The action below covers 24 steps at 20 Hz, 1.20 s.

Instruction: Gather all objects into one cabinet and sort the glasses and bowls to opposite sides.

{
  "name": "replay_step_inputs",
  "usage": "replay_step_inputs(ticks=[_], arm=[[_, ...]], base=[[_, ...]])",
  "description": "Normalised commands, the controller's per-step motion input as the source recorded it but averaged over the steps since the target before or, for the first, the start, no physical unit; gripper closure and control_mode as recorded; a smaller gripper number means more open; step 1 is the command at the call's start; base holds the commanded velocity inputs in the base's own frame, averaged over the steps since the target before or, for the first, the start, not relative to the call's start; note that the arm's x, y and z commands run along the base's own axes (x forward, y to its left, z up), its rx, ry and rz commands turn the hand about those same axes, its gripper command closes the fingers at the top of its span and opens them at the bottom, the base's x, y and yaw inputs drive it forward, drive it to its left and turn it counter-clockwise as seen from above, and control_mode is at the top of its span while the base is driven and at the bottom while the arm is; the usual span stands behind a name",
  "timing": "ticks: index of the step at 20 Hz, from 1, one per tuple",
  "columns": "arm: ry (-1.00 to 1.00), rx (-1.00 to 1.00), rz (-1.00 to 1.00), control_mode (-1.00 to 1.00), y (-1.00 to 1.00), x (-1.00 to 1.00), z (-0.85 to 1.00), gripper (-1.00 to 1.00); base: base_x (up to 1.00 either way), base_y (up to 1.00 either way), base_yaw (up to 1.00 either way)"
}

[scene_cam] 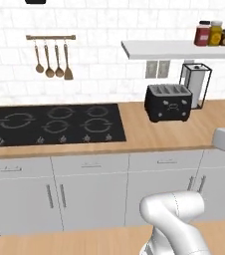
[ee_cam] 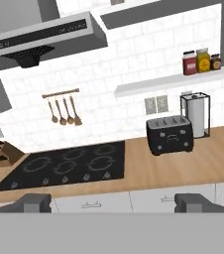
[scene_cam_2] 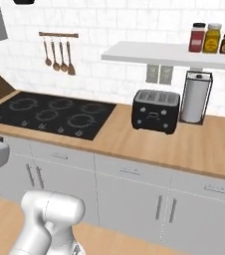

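Wood-toned counter [ee_cam: 183,163] runs across your hand view, and you can list what it carries from left to right. At nine o'clock, a knife block [ee_cam: 5,153] against the tiled wall. Beside it, a black cooktop [ee_cam: 67,168] set flush in the counter, with a grey range hood [ee_cam: 44,37] at eleven o'clock and a rail of wooden utensils [ee_cam: 64,110] hung between them. At three o'clock, a black toaster [ee_cam: 169,135], then a paper towel holder [ee_cam: 196,115] just beside it. Above those, a white shelf [ee_cam: 173,82] holding three jars [ee_cam: 201,60] at two o'clock. Your gripper [ee_cam: 113,203] shows at six o'clock, fingertips [ee_cam: 34,202] spread wide, nothing between them. None of the mugs, the bowl or the cabinet is here for you to place.
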Motion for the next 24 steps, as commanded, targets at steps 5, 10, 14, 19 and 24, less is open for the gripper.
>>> replay_step_inputs(ticks=[5,10,14,19,24], arm=[[0.0,0.0,0.0,1.0,0.0,0.0,0.0,-1.0],[0.0,0.0,0.0,1.0,0.0,0.0,0.0,-1.0],[0.0,0.0,0.0,1.0,0.0,0.0,0.0,-1.0],[0.0,0.0,0.0,1.0,0.0,0.0,0.0,-1.0],[0.0,0.0,0.0,1.0,0.0,0.0,0.0,-1.0]], base=[[0.16,0.62,0.32],[0.11,0.59,0.19],[0.15,0.8,0.26],[0.1,0.95,0.15],[0.0,1.0,0.0]])
